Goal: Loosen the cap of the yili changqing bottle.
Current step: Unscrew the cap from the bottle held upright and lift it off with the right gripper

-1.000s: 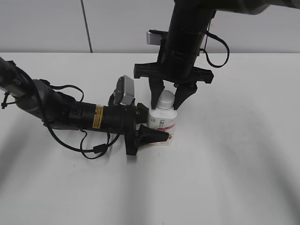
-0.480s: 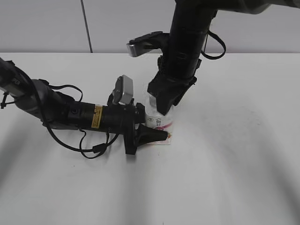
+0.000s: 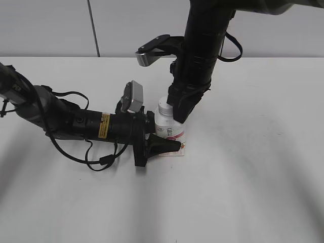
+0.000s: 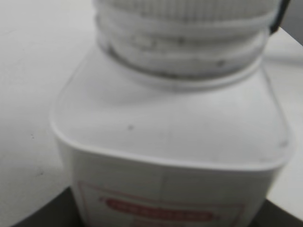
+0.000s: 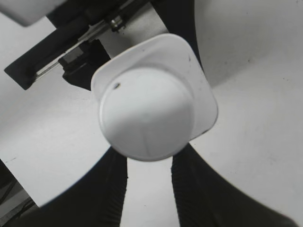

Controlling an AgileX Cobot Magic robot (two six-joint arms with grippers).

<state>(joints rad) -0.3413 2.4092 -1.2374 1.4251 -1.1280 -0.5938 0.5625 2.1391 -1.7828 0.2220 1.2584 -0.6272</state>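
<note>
Cap (image 5: pixel 144 111) sits on the yili changqing bottle (image 3: pixel 169 129); our left tool (image 3: pixel 164 145) clamps the body, right tool (image 5: pixel 149 163) is beside the cap; loosening remains unconfirmed.

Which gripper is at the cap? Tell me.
The right gripper, coming straight down beside the cap. The left gripper lies sideways, clamping the bottle body.

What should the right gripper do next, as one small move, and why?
Probably open and shift over to bring the cap between its fingers. The right gripper comes from above with its fingers to one side of the cap, and the left gripper holds the bottle upright by its body, so the bottle seems braced. The cap is still on the neck; whether it has loosened cannot be told.
</note>
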